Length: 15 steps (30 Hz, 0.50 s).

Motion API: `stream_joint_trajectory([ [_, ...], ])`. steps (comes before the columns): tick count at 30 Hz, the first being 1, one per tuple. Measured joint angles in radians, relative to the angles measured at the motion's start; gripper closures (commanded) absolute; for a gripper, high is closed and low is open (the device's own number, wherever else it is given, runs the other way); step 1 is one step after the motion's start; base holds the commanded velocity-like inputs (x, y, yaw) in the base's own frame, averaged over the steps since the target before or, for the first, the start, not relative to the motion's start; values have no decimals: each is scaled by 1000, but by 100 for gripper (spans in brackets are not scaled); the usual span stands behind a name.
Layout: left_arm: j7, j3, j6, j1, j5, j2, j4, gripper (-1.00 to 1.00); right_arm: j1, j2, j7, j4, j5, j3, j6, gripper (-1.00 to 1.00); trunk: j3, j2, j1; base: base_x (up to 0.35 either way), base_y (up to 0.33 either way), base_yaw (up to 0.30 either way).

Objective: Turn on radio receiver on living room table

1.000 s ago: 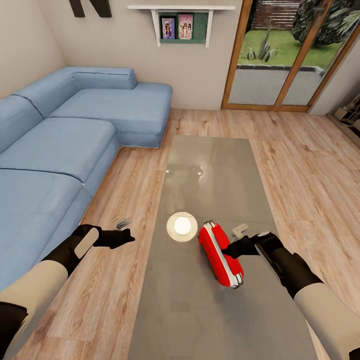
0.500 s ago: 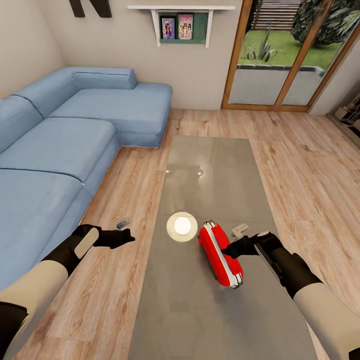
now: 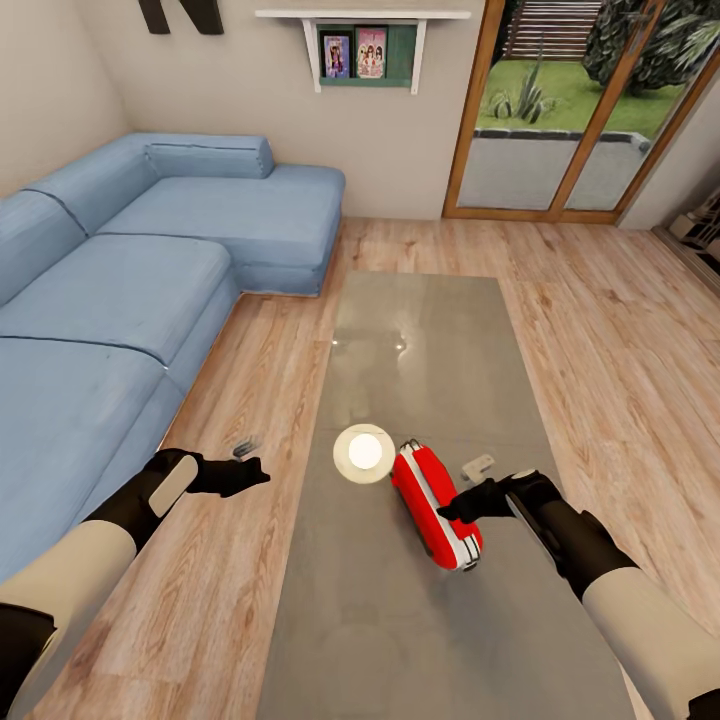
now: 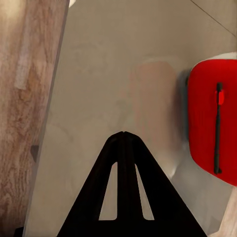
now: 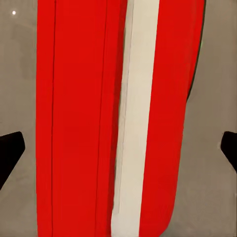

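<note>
The small bright red rounded radio receiver (image 3: 435,505) is lying mid-width on the long glossy grey-brown worktop (image 3: 420,330), a round cream dish with a glowing white centre right beside it. The right claw (image 3: 455,507) is reaching against its side, fingers spread apart. The left claw (image 3: 255,470) is hovering clenched over the plank floor (image 3: 600,340).

Left arm out forward, left pincer (image 3: 255,468) fingers pressed together, closed on nothing. Right arm angled inward, right pincer (image 3: 452,508) spread wide, fingertips (image 5: 11,148) far apart at frame edges.
</note>
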Motion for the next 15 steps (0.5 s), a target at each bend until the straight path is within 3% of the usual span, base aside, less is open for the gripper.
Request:
stream_joint_trajectory([
  [15,0,0,0,0,0,0,-1,100,0,-3,3,-9,4,0,-1,-100,0,0,0,0,0,0],
])
